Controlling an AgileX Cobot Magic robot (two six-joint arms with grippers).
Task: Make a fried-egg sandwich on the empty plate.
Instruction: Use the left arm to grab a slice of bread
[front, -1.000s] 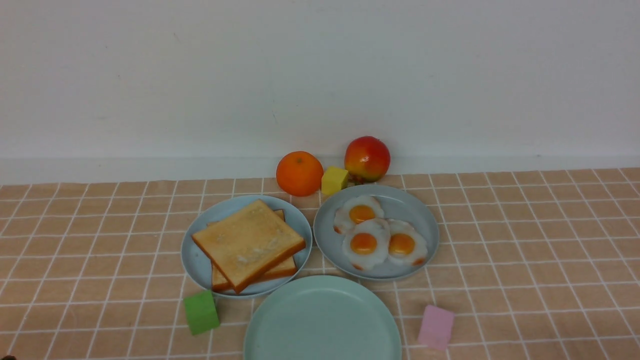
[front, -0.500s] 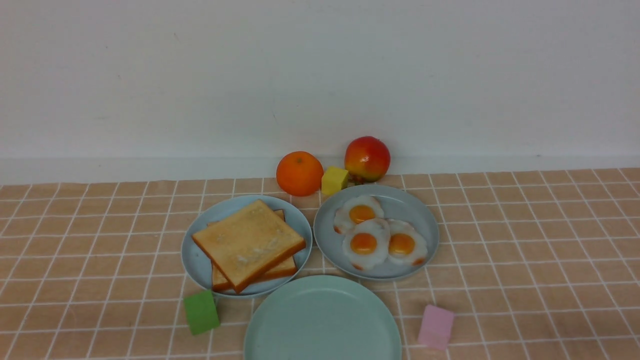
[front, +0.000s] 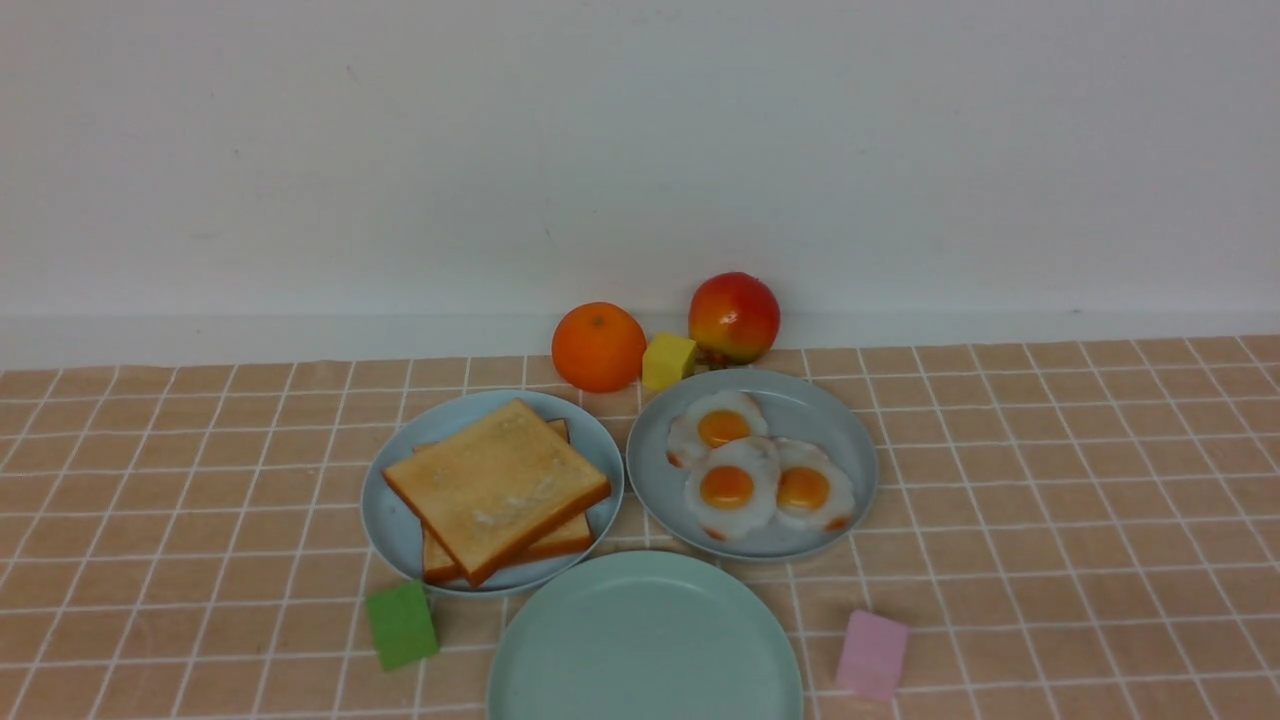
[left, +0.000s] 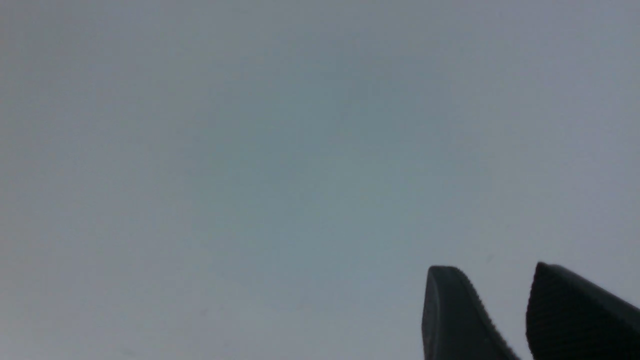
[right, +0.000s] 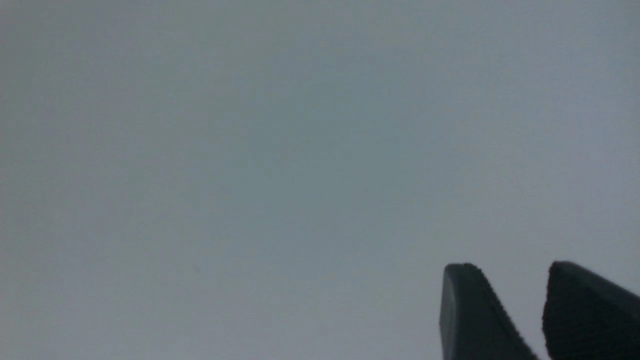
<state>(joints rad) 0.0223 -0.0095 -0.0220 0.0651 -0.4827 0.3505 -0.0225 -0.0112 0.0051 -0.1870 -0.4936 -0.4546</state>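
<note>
My left gripper (left: 495, 270) is released: jaws apart, nothing between them, only blank grey ahead. My right gripper (right: 512, 267) is the same, jaws parted and holding nothing.

On the cloth (front: 1050, 500), the mint plate (front: 645, 640) lies nearest me, in the middle, bare. Behind it to the left, the blue plate (front: 395, 530) carries the toast (front: 497, 487) — two slices stacked, the top one turned askew over the lower. Behind it to the right, the grey plate (front: 820, 410) holds three eggs (front: 727, 487), overlapping, yolks up. The two far plates almost touch each other.

A green cube (front: 402, 624) sits left of the mint plate, just by the blue plate's near rim. A pink cube (front: 872, 653) sits on the right.

By the wall (front: 640, 150) stand an orange (front: 599, 346), a yellow cube (front: 668, 361) and an apple (front: 734, 317) — the cube between the fruits.
</note>
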